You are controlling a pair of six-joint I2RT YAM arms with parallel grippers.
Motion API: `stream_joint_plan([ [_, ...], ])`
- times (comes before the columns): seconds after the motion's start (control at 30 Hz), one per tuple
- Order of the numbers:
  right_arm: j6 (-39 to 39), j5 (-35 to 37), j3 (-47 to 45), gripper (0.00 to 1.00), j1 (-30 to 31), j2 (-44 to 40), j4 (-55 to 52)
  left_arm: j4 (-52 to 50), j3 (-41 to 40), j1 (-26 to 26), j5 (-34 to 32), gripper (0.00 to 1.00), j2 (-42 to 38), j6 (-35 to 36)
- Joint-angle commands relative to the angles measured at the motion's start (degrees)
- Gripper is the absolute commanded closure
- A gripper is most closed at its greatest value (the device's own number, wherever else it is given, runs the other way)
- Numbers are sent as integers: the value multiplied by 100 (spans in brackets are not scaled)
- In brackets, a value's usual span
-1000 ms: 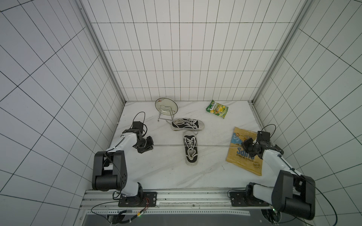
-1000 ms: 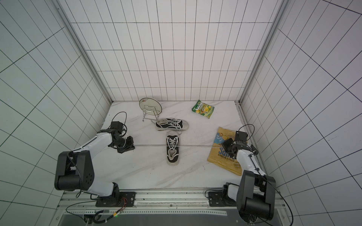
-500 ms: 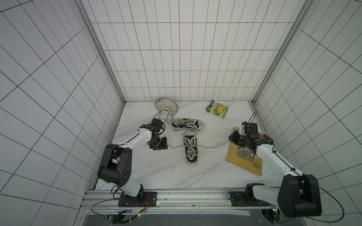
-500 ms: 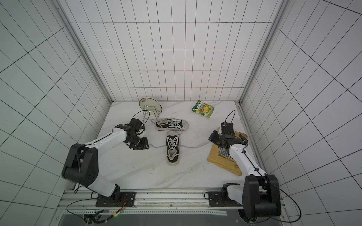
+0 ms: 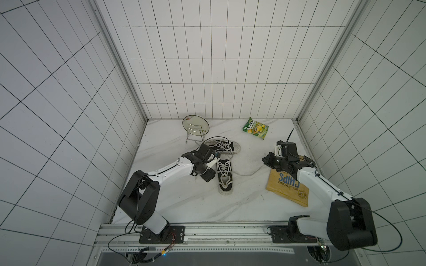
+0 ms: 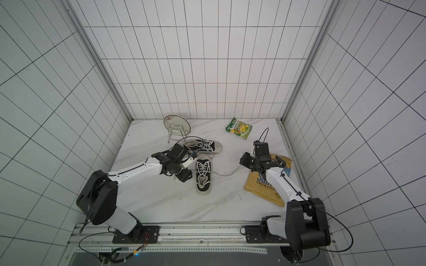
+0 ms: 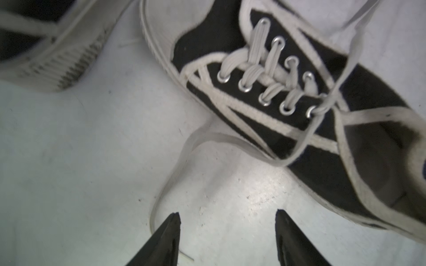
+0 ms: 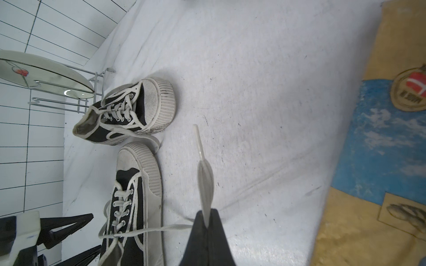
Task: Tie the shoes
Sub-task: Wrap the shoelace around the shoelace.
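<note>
Both arms have swung inward since a second ago. My left gripper (image 7: 227, 214) has come from the table edge to just beside the near shoe (image 5: 224, 177). Its jaws now stand apart and empty over the loose lace end (image 7: 170, 175) lying on the table (image 5: 184, 202). My right gripper (image 8: 208, 215) stays pinched together on the other lace end (image 8: 205, 179). That strand, taut before, now sags onto the table near the chips bag (image 5: 288, 188). At the top eyelets I see one crossover (image 7: 322, 108) drawn snug, so the first half-knot looks done, with no loops or bow yet. The far shoe (image 5: 222, 147) lies just beyond the near one's toe. I cannot tell from here whether it is tied, so most of the work looks to be ahead.
</note>
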Motion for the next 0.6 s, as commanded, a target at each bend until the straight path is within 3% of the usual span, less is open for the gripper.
stream_joint_plan([
  [0.0,129,-192,-125,100,39,96,236,1402,-395,-26,243,36,-176,1355],
  [0.1,217,-261,-156,100,39,114,303,1667,-536,-24,374,36,-54,1925],
  [0.2,299,-281,-216,100,39,89,385,1699,-530,-19,431,43,173,2392],
  [0.33,336,-306,-243,100,36,85,405,2141,-585,-14,551,50,362,2505],
  [0.57,398,-309,-287,100,32,26,404,2054,-495,-8,614,67,545,2877],
])
